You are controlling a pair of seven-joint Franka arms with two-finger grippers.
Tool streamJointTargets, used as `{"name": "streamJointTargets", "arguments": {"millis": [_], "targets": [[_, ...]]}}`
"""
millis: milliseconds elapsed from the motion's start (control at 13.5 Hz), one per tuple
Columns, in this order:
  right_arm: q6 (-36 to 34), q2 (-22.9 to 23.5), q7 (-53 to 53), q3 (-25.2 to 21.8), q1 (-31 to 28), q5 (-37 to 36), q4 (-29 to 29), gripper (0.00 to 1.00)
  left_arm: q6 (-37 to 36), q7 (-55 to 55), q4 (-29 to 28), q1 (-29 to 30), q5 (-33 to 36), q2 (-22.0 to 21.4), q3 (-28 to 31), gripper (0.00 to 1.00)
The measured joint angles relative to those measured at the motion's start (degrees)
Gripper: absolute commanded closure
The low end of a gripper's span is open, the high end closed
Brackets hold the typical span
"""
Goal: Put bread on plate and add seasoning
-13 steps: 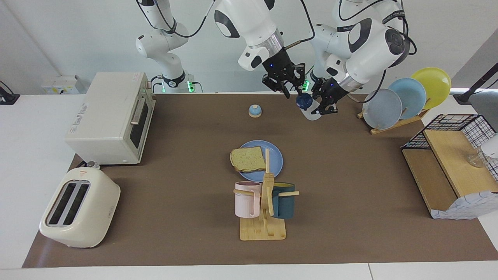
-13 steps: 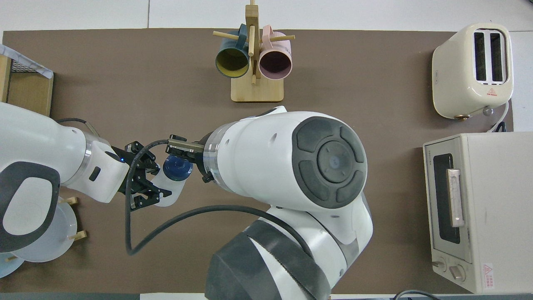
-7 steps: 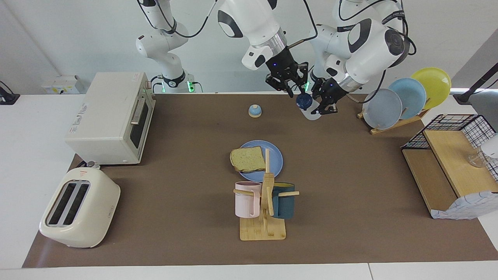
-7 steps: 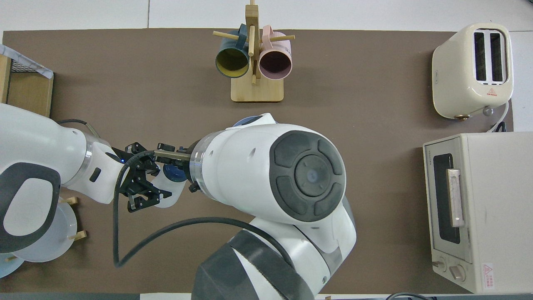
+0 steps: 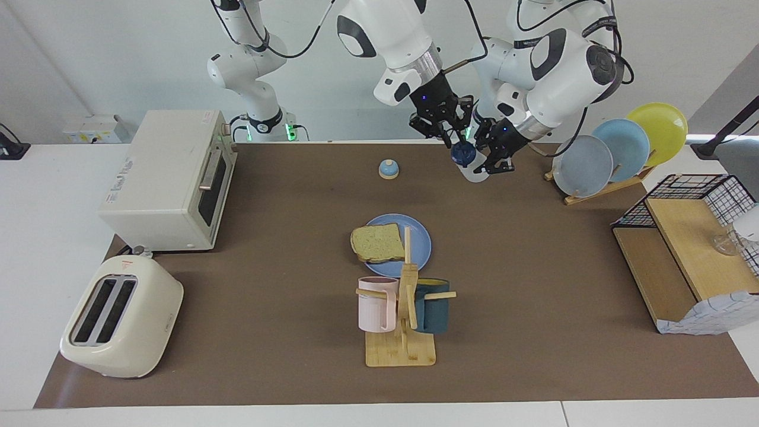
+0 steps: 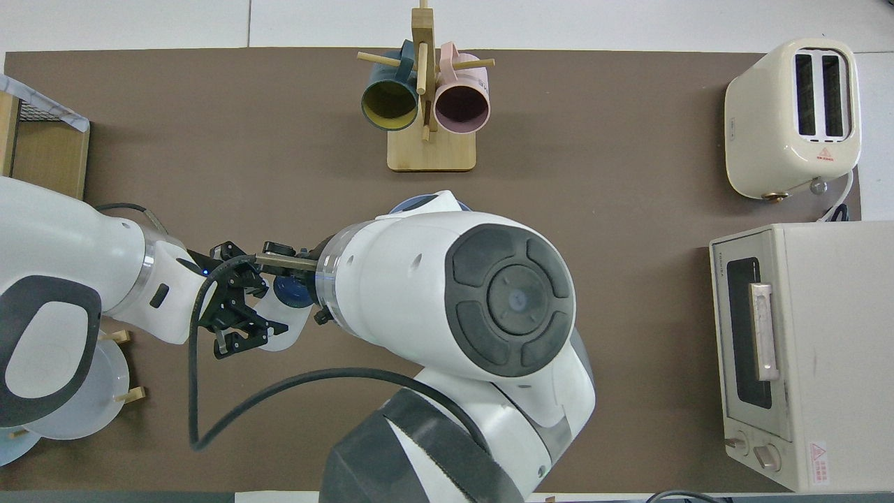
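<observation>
Close to the table edge at the robots' side, toward the left arm's end, the left gripper (image 5: 497, 155) holds the seasoning bottle (image 5: 472, 165) tilted above the brown mat, its 2 fingers clamped on the whitish body. The right gripper (image 5: 449, 131) has reached across and sits at the bottle's dark blue cap (image 5: 462, 155), fingers either side of it; whether they actually press on the cap cannot be told. In the overhead view the right arm's bulk leaves most of this spot in sight.

A small blue-domed bell (image 5: 388, 169) stands near the same edge, toward the middle. At the left arm's end, a wooden rack (image 5: 599, 191) keeps 3 plates upright.

Farther out, about mid-table, the blue plate (image 5: 416, 240) lies flat with the bread slice (image 5: 378, 243) on it, the slice overhanging the rim toward the right arm's end.

Farther still, just beside the plate, a wooden mug tree (image 5: 401, 335) carries 1 pink mug (image 5: 375, 303) and 1 dark teal mug (image 5: 431, 305).

At the right arm's end sit a white toaster oven (image 5: 169, 178) and, toward the corner farthest from the robots, a cream toaster (image 5: 121, 316).
</observation>
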Motion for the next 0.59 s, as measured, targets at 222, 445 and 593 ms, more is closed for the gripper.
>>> {"name": "streamJointTargets", "arguments": {"millis": [222, 445, 593], "targets": [[0.1, 0.0, 0.0, -0.1, 0.0, 0.0, 0.1, 0.97, 0.0, -0.9, -0.1, 0.0, -0.2, 0.0, 0.1, 1.0], [0.2, 0.0, 0.0, -0.1, 0.0, 0.0, 0.1, 0.99, 0.0, -1.3, -0.1, 0.0, -0.2, 0.0, 0.1, 1.0], [0.8, 0.1, 0.0, -0.1, 0.0, 0.0, 0.1, 0.63, 0.1, -1.5, -0.1, 0.0, -0.3, -0.1, 0.1, 1.0]]}}
